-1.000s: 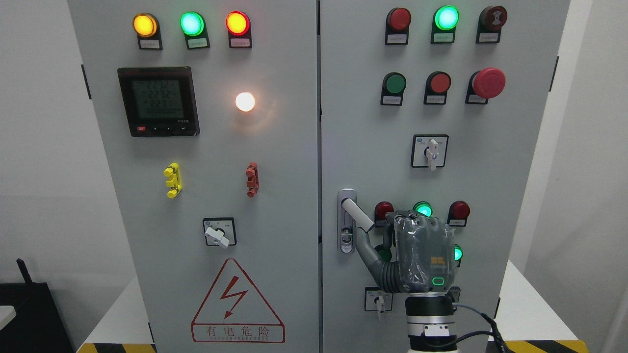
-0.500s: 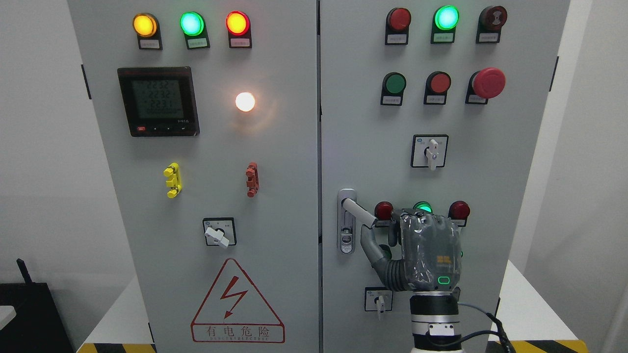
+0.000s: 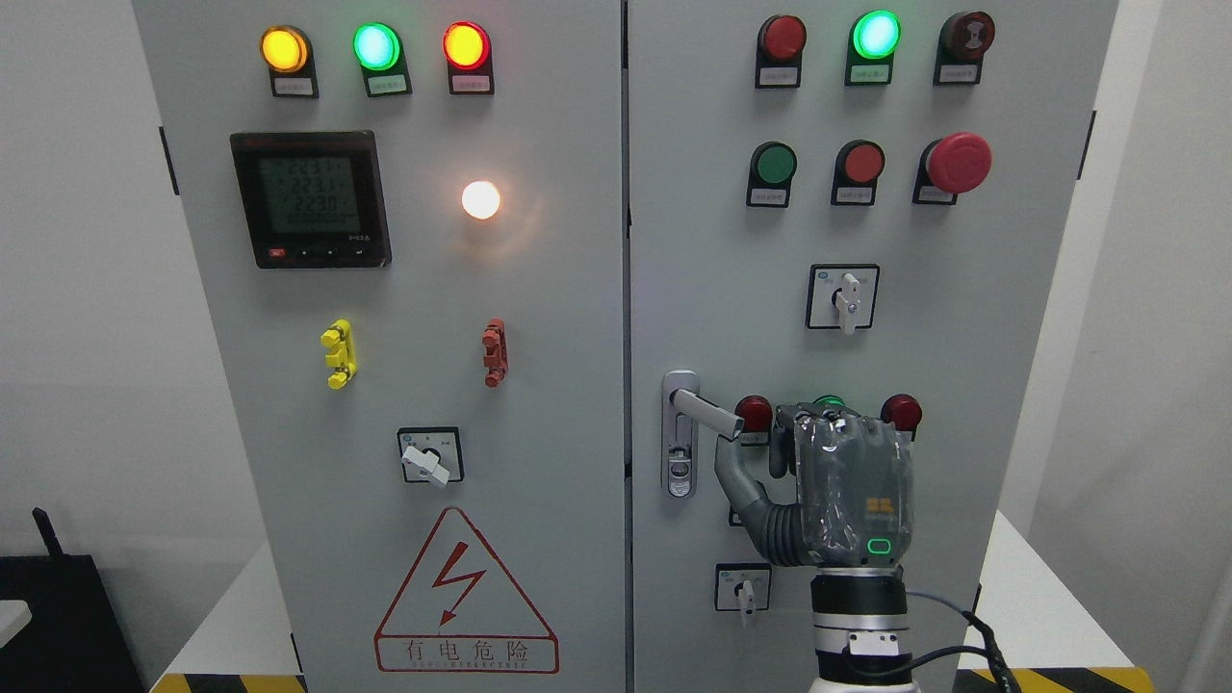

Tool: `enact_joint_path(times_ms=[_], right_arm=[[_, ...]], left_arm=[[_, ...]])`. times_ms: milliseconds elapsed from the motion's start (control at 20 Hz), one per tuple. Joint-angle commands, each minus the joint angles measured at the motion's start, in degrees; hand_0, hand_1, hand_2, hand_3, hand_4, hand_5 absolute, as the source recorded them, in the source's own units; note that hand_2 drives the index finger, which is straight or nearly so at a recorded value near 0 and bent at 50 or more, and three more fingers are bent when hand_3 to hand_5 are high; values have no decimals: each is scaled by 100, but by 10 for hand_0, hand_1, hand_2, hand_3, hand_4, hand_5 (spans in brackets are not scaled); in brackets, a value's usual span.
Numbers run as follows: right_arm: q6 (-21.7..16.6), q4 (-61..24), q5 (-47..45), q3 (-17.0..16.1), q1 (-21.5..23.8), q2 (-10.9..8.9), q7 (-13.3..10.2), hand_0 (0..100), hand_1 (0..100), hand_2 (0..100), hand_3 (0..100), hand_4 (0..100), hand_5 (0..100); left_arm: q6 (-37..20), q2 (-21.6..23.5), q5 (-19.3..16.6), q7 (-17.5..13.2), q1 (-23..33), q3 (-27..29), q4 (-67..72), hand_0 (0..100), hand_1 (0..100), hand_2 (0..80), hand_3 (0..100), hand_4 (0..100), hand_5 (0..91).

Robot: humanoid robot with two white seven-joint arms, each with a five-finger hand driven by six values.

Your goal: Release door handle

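The silver door handle (image 3: 705, 412) sits on the right cabinet door (image 3: 731, 241), its lever slanting down to the right from a lock plate (image 3: 680, 452). My right hand (image 3: 751, 457) rises from the bottom edge just right of the lever's free end, with its back toward the camera. The thumb (image 3: 733, 472) reaches left and ends right under the lever's tip. The fingers (image 3: 782, 435) are loosely bent beside the tip and do not wrap it. Nothing is held between thumb and fingers. The left arm does not show.
Red and green lamps (image 3: 754, 412) and a rotary switch (image 3: 742, 587) sit around my hand on the door. A selector switch (image 3: 844, 296) and a red mushroom button (image 3: 958, 162) are higher up. The left door (image 3: 433, 289) carries a meter, lamps and a warning triangle.
My right hand has drifted right and slightly up. The lever's free end has risen, so it slants less steeply. The thumb has stayed under the tip.
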Motion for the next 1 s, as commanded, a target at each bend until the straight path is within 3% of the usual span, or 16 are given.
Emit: enact_joint_path(times_ms=[0, 600, 800, 850, 950], right_arm=[[1, -28, 2, -31, -17, -2, -1, 416, 542, 917, 1000, 943, 1000], [-16, -37, -24, 31, 44, -11, -10, 426, 530, 915, 1000, 944, 1000], [-78, -150, -24, 84, 395, -37, -317, 430, 526, 912, 1000, 943, 1000], [-130, -255, -24, 84, 527, -81, -396, 433, 524, 911, 1000, 943, 1000], [-366, -458, -24, 31, 825, -369, -476, 443, 519, 880, 1000, 929, 1000]], left_arm=[[-3, 7, 0, -4, 1, -79, 114, 120, 389, 0, 0, 0, 0], [-3, -1, 0, -4, 1, -79, 114, 120, 389, 0, 0, 0, 0], [-3, -1, 0, -4, 1, -79, 114, 120, 389, 0, 0, 0, 0], [-3, 7, 0, -4, 1, -79, 114, 120, 389, 0, 0, 0, 0], [-3, 7, 0, -4, 1, -79, 114, 120, 389, 0, 0, 0, 0]])
